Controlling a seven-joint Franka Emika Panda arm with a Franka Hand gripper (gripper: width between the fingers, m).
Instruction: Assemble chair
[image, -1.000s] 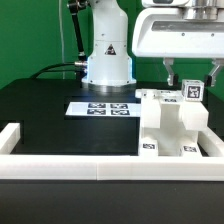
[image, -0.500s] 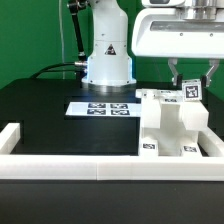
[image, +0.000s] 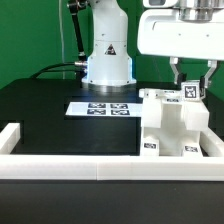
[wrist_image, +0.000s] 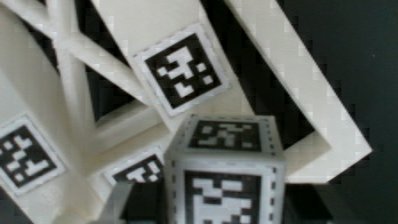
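White chair (image: 166, 126) stands beneath pincer (image: 191, 87), clamped at its top.

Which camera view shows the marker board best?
The exterior view: the marker board lies flat on the black table, in plain sight. The wrist view shows only tagged parts of the chair, not the board.

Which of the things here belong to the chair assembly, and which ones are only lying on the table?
Part of the job:
- the chair, partly built
- the tagged block at its top
- the gripper, closed around that block

Only lying about:
- the marker board
- the white rail along the table edge
- the black table itself
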